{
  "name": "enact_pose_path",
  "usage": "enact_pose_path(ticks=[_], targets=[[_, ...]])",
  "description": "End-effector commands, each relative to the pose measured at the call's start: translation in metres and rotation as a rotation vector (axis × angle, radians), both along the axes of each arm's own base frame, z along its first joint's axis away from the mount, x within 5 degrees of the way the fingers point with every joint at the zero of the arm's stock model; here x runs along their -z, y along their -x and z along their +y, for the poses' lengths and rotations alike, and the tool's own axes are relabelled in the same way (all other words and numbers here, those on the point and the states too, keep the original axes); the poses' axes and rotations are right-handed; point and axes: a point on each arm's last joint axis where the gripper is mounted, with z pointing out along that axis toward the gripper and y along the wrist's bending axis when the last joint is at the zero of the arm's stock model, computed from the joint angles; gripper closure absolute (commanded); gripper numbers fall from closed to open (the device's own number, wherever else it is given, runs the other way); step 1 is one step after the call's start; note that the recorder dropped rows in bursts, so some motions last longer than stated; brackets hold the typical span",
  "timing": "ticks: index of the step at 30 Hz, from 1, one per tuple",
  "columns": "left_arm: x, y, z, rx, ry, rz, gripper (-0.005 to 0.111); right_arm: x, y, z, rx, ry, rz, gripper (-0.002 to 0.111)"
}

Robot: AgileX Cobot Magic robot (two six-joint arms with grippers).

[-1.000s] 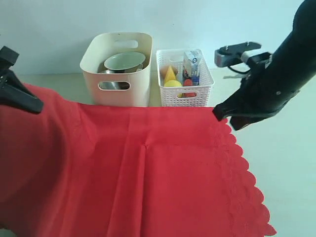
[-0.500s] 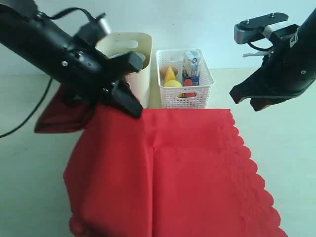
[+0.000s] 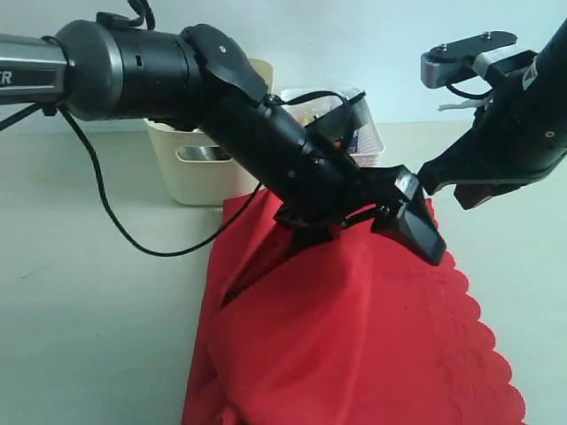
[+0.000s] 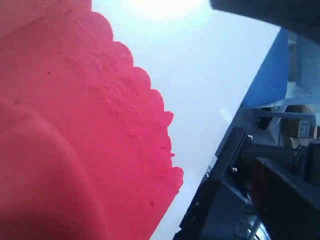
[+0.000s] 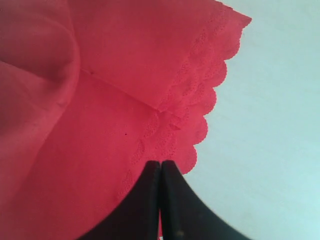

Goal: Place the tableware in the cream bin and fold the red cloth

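The red cloth (image 3: 354,336) lies on the table, doubled over on itself and rumpled, with its scalloped edge to the right. My left arm reaches across it, and the left gripper (image 3: 416,217) is well above the cloth's upper right part with its fingers apart. In the left wrist view the red cloth (image 4: 75,125) shows beside the white table and dark robot parts. The right gripper (image 5: 160,163) is shut and hangs well above the red cloth (image 5: 100,100) near its far right corner, holding nothing. The cream bin (image 3: 190,173) stands behind the left arm; steel tableware (image 3: 204,153) glints through its handle cutout.
A white lattice basket (image 3: 370,142) stands right of the cream bin, mostly hidden by the left arm. A black cable (image 3: 133,239) trails over the bare table on the left. The right arm's body (image 3: 518,124) stands above the table's right side.
The left arm has swung from the far left across to the right, carrying the cloth's left side over onto the rest. The right gripper has risen off the cloth's corner.
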Motion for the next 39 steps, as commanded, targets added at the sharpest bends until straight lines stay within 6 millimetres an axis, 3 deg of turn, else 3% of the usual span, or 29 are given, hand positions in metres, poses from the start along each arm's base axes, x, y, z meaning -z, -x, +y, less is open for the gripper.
enact_pose_path(ticks=[1, 7, 13, 17, 24, 32, 39], targets=[[-0.027, 0.005, -0.001, 0.14, 0.052, -0.031, 0.003, -0.004, 0.0, 0.0, -0.008, 0.004, -0.012, 0.108], [-0.055, 0.001, 0.006, 0.193, -0.035, -0.163, 0.005, -0.004, -0.001, -0.001, -0.01, 0.01, -0.016, 0.108], [-0.056, -0.01, 0.034, 0.1, -0.362, -0.308, 0.006, -0.004, -0.001, 0.0, -0.01, 0.0, -0.026, 0.108], [-0.053, -0.011, 0.045, 0.07, -0.433, -0.312, 0.006, -0.004, -0.001, 0.0, -0.031, 0.007, -0.029, 0.108], [-0.011, -0.014, 0.08, 0.029, -0.536, -0.159, 0.006, -0.004, -0.001, 0.0, -0.031, 0.007, -0.029, 0.108], [0.036, -0.002, 0.113, -0.046, -0.559, 0.085, 0.006, -0.004, -0.001, 0.001, -0.024, -0.003, -0.025, 0.108], [0.05, 0.015, 0.107, -0.028, -0.346, 0.2, 0.006, -0.004, 0.0, 0.002, -0.019, -0.017, -0.016, 0.108]])
